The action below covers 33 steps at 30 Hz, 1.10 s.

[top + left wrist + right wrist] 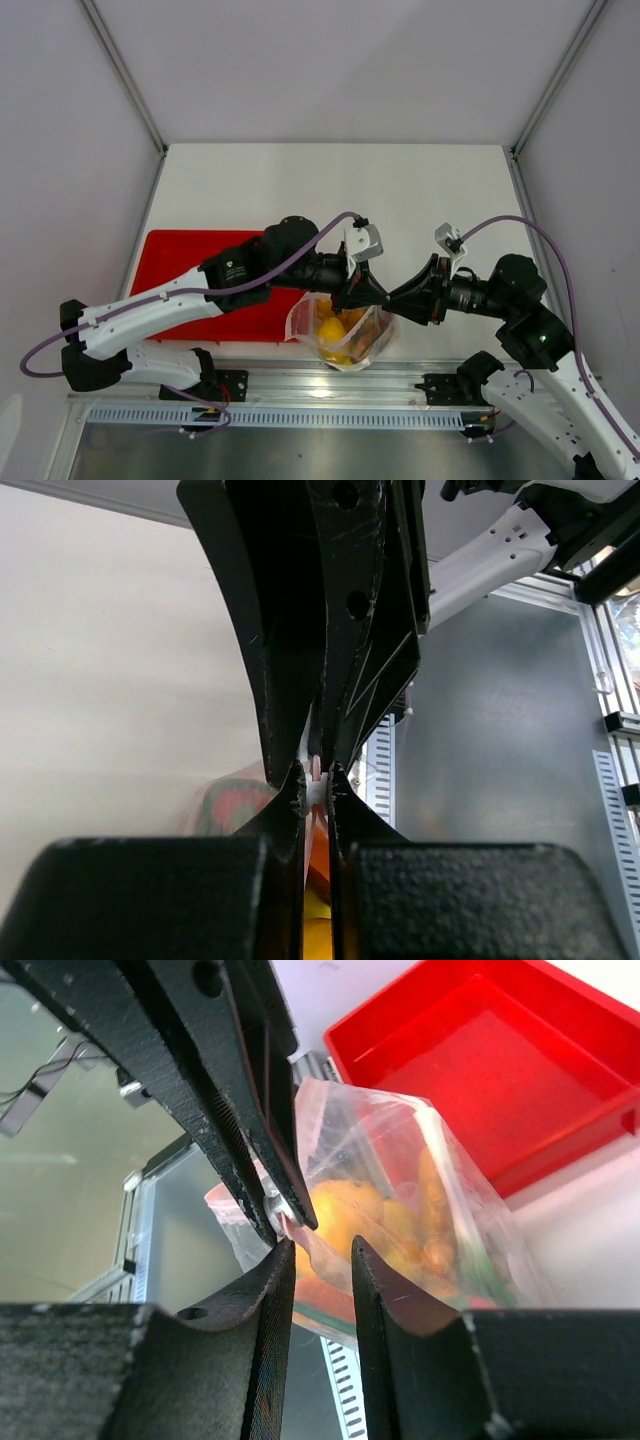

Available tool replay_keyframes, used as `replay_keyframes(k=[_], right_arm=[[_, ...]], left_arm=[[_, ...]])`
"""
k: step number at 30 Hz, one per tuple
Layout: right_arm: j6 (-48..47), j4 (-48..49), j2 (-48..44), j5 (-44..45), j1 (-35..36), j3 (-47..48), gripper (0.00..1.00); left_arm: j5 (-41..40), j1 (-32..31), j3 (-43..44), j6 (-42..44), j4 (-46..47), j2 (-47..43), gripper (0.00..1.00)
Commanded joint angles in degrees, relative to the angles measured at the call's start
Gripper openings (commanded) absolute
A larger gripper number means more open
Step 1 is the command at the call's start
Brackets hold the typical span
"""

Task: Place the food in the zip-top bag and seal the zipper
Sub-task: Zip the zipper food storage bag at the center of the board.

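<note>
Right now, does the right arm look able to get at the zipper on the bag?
Probably yes. The right tool hangs open at the mouth of the bag, with nothing between it and the zipper. The left tool pinches that strip right beside it, so room looks tight.

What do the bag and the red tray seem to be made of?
The bag: thin clear plastic film, glossy and crinkled; the food shows through it. The red tray: probably rigid moulded plastic, with a smooth, slightly shiny surface.
</note>
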Motion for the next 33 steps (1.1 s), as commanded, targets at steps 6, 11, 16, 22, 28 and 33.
replay_keyframes(k=[6,11,16,22,28,33], right_arm=[[-1.09,12.37,2.45,-10.55,-0.03,-3.37,0.29],[-0.92,16.76,3.86,-13.37,-0.03,-3.72,0.29],[0.22,18.79,6.41,-16.72,0.41,-4.42,0.26],[2.43,23.19,7.64,-16.55,1.64,-6.0,0.0],[9.8,28.53,5.98,-9.08,2.08,-7.93,0.0],[12.26,27.24,3.87,-5.12,2.96,-8.47,0.0]], left_arm=[[6.58,1.89,1.09,-1.66,1.89,-0.89,0.01],[9.74,3.21,0.92,-2.54,3.12,-0.19,0.01],[11.32,4.09,0.92,-3.24,3.83,0.52,0.01],[12.38,4.44,0.92,-3.68,4.27,0.87,0.0],[9.85,4.62,1.01,-3.77,2.51,0.61,0.07],[6.41,4.62,-1.8,-3.07,2.42,-1.94,0.31]])
